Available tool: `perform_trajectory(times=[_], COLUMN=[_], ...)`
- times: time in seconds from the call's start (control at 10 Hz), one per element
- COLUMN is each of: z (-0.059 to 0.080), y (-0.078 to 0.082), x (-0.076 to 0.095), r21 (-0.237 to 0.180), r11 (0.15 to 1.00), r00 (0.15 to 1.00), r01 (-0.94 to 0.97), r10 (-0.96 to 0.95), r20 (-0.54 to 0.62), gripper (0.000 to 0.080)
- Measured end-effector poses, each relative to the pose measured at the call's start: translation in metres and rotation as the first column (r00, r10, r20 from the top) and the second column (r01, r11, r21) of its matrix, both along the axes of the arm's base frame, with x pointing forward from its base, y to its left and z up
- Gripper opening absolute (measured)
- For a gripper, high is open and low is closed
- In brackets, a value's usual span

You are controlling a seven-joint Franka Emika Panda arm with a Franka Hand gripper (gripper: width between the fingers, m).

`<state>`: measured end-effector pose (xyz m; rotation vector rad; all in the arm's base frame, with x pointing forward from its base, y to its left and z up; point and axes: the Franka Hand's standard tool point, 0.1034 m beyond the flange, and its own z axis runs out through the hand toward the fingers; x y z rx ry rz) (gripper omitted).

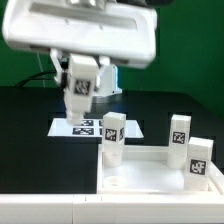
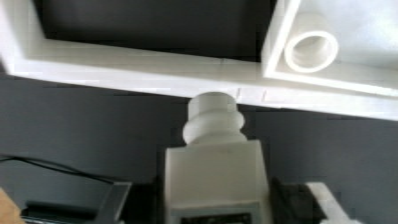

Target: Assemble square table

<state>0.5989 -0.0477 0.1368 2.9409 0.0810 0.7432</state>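
Gripper clenched on white tagged leg, held up in front of marker board; square panel nearby bears three upright legs.

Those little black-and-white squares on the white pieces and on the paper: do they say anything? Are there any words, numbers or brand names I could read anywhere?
No readable text, number or brand name appears in either view.
Legs: black-and-white square pattern tags, not letters.
Leg in the hand: another pattern tag, no words.
Marker board: printed pattern tags, too blurred to make out.
Square panel with its socket: plain white, no marking.
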Motion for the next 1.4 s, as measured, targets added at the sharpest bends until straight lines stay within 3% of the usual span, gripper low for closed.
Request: perform_trajectory(times=[0.1,0.2,0.6,0.7,0.8,1.1,1.3,1.4], z=[-0.006,-0.001,-0.005,-0.008,-0.013,-0.021,-0.026,-0.026], y=[0.017,0.023,0.013,-0.005,-0.016,0.014,0.053,0.052], x=[0.006,0.011,0.008,0.004,0.002,0.012,0.018,0.018], r21=[0.039,0.048,0.043,0.017,0.039,0.111,0.175,0.155], r11=[0.999,0.999,0.998,1.0,0.999,0.993,0.978,0.984], r00=[1.0,1.0,0.999,1.0,0.999,0.999,0.994,0.996], r01=[0.026,0.023,0.035,0.007,0.03,0.049,0.112,0.089], r10=[-0.025,-0.023,-0.034,-0.006,-0.029,-0.049,-0.113,-0.09], r20=[-0.008,-0.006,-0.013,-0.025,-0.032,-0.003,-0.002,-0.001], gripper=[0.0278,0.0278,0.0278,0.0278,0.0278,0.0278,0.0278,0.0278])
